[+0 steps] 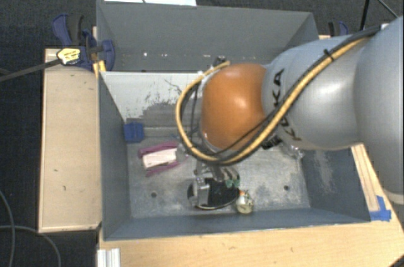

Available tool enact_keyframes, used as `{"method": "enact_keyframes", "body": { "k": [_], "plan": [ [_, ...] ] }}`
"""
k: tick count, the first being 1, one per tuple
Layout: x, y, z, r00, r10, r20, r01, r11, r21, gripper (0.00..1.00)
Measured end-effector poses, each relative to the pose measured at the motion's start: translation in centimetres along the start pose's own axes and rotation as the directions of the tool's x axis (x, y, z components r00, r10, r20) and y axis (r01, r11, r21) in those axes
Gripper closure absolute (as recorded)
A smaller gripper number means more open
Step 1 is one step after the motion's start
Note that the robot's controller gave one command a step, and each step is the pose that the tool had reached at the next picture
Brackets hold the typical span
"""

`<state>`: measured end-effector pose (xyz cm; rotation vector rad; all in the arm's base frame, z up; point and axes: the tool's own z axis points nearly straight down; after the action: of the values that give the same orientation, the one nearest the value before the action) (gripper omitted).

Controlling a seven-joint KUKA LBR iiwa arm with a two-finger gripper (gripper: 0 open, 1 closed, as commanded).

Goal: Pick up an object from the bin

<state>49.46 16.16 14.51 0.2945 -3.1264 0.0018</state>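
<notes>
gripper [211, 187] seen low near the front edge of the bin [113, 152], over a dark rounded object [218, 197] beside a small pale piece [243, 204]; its opening cannot be told. the dark object is judged light and rigid, best gripped across its width. a pink-and-white packet [159, 156] lies leftward.

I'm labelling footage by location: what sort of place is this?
Likely a robotics lab's grasping test cell: a silver KUKA arm reaches into a grey metal bin holding a few small loose things, such as a blue block.
</notes>
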Motion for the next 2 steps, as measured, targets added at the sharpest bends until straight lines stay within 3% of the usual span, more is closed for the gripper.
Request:
{"method": "enact_keyframes", "body": {
  "k": [1,2],
  "plan": [
    [0.99,-6.76,6.88,0.996,-0.084,-0.007,0.084,0.996,-0.001,0.0],
    [0.8,-6.36,6.56,0.997,-0.081,-0.001,0.081,0.997,-0.003,1.0]
  ]
}}
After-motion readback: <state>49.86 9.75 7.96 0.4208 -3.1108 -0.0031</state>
